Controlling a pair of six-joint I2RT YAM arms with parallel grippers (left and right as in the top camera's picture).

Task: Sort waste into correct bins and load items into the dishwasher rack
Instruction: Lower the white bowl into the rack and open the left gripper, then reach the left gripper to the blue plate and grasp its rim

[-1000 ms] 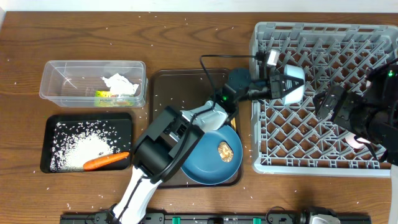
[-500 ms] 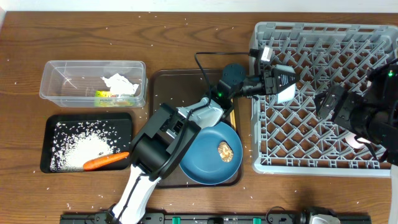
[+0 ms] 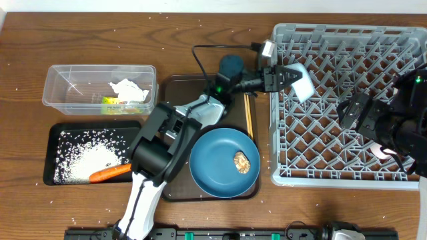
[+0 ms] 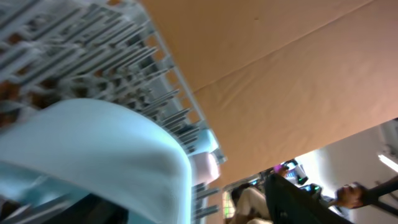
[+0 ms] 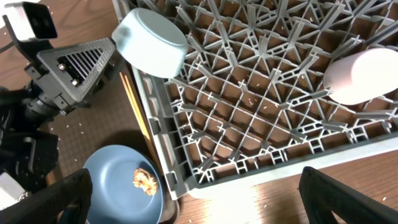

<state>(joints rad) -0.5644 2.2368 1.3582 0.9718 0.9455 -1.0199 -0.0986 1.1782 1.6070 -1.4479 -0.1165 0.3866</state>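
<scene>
Jaws of left gripper (image 3: 283, 76) parted beside blue cup (image 5: 151, 42), propped on rack (image 3: 333, 177) pegs for loading; right gripper (image 5: 196, 177) wide apart, empty.

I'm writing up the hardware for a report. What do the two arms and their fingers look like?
The left arm has boxy black links with white shells, a round black joint with a green light, a looping black cable and a white camera block. Its fingers are black, triangular, with ribbed faces. The right arm looks black with white shells.
</scene>
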